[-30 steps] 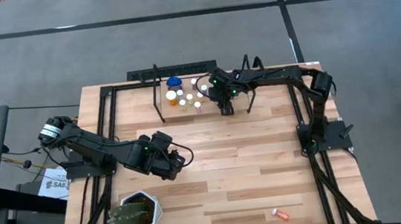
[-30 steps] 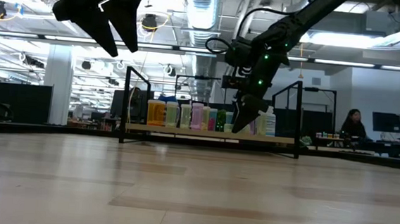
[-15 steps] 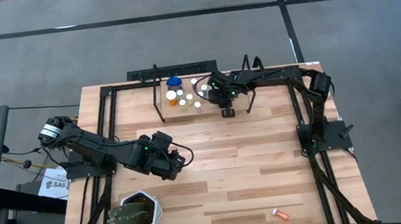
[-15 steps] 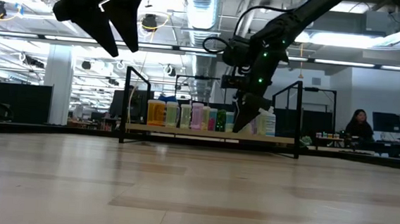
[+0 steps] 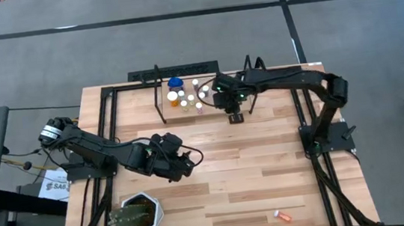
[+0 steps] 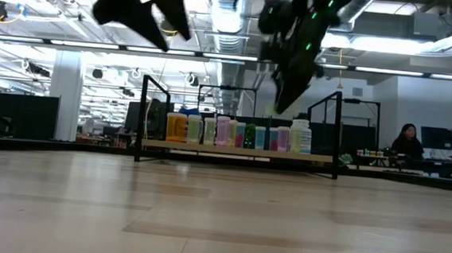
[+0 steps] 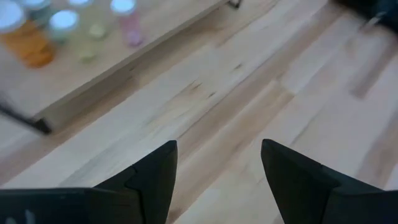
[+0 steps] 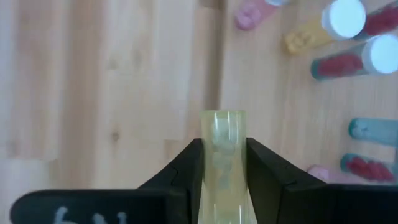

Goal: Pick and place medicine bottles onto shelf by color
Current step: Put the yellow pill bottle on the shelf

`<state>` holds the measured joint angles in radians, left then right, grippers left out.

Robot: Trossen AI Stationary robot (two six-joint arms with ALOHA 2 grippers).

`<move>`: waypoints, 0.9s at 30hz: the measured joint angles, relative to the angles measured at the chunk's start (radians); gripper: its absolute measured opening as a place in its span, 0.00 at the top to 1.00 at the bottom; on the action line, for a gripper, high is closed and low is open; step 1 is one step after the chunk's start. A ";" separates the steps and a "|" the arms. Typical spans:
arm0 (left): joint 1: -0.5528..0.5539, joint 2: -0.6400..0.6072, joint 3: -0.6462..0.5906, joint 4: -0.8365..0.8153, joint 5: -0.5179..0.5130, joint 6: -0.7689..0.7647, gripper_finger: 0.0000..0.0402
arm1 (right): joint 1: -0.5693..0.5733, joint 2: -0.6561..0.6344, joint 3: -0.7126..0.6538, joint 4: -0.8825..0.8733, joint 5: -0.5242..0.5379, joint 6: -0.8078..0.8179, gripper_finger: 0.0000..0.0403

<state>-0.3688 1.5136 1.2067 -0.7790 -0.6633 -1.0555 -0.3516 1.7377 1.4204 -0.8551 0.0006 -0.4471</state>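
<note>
The shelf [image 5: 220, 109] stands at the table's far middle, with a row of medicine bottles [image 6: 233, 133] upright on its plank. My right gripper [image 5: 234, 114] hangs above the shelf's near right part, shut on a pale yellow vial [image 8: 222, 149]. The low view shows this gripper [image 6: 282, 106] well above the row. My left gripper [image 5: 185, 164] stands open over the table's middle left, pointing toward the shelf [image 7: 93, 81], with nothing between its fingers [image 7: 152, 177]. One orange bottle [image 5: 282, 215] lies on its side near the table's front right. My right gripper pinches the pale yellow vial by its sides [image 8: 222, 168] between the two fingers [image 8: 186, 168]. The fingers come from above, slanting steeply down, and lie along the vial. Its free end [image 8: 222, 118] sticks out past the fingertips, lifted clear of the shelf.
A spiky green plant in a white pot [image 5: 135, 214] stands at the near left. Black rod uprights [image 6: 337, 134] rise at both ends of the shelf. Bare wood [image 5: 253, 168] lies between the shelf and the front edge. A person [image 6: 403, 143] sits in the room behind.
My right gripper has shut on the pale yellow vial among the bottles on the shelf and has risen with it, drawing a little toward the table's near edge. My left gripper has tipped upward and swung slightly toward the right, still open.
</note>
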 joint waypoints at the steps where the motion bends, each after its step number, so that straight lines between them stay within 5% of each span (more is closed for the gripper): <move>1: 0.000 0.004 0.000 0.028 -0.005 0.019 0.45 | 0.014 -0.025 0.000 -0.017 0.000 0.013 0.71; 10: 0.024 0.039 0.000 0.382 -0.102 0.304 0.47 | 0.194 -0.264 -0.048 -0.030 0.029 0.090 0.71; 21: 0.131 0.154 0.000 0.890 0.145 0.590 0.48 | 0.535 -0.348 -0.071 -0.118 0.592 0.137 0.71; 27: 0.135 0.175 -0.001 0.970 0.158 0.588 0.48 | 0.673 -0.378 -0.071 -0.223 0.642 0.285 0.71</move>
<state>-0.2340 1.6886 1.2060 0.1908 -0.5053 -0.4676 0.3216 1.3597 1.3499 -1.0780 0.6430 -0.1625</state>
